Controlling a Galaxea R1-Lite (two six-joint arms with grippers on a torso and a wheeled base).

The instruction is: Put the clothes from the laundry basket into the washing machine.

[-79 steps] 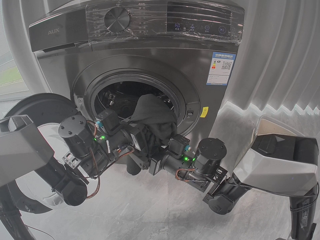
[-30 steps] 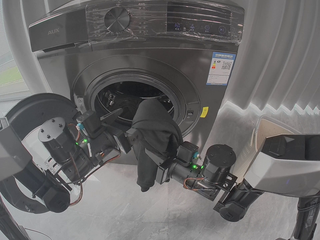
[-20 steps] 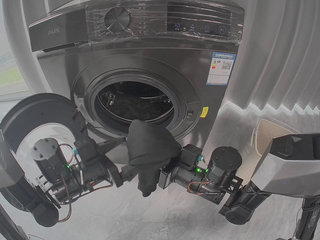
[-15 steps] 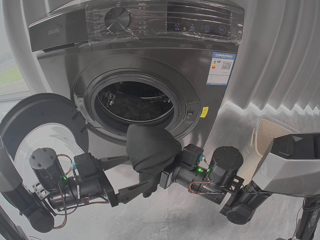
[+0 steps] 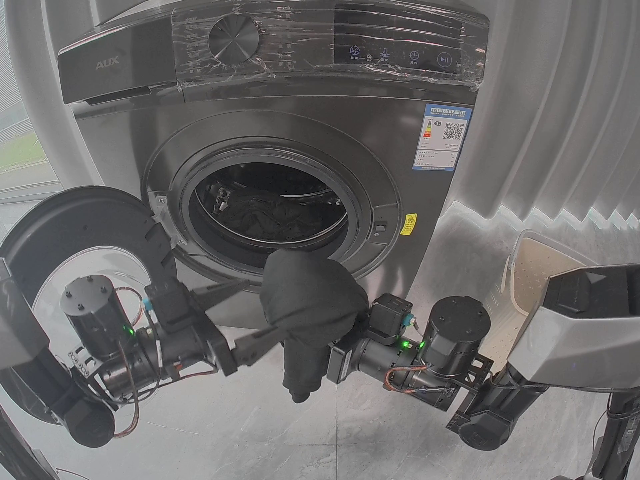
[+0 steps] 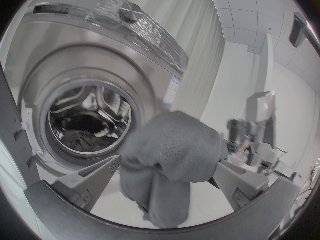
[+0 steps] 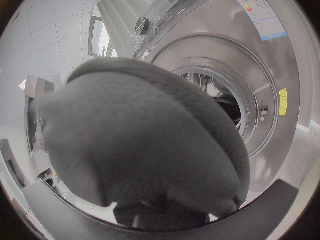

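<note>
The dark grey knitted garment (image 5: 310, 300) is out of the silver-grey front-loading washing machine (image 5: 267, 111) again. A couple of seconds back it lay bunched in the mouth of the round drum opening (image 5: 267, 201) with both arms pressed up to it. Now it hangs in front of the machine, below the lip of the opening, with one end dangling toward the grey marbled floor (image 5: 267, 428).

It is draped like a hood over the right gripper (image 5: 338, 361). The right arm has backed away from the door ring. The cloth covers that gripper's fingertips in my head view and my right wrist view (image 7: 140, 140), but the gripper is closed on the garment.

The left gripper (image 5: 265, 306) had pulled back to the left. Over the last half second it has come in toward the machine again. Its fingers (image 6: 100, 172) are spread wide, one on each side of the garment (image 6: 173, 150), not clamped.

Other dark clothes (image 5: 267, 218) lie inside the drum. The round glass door (image 5: 80, 228) stands swung open to the left. The pale plastic laundry basket (image 5: 533, 265) sits on the floor to the right.
</note>
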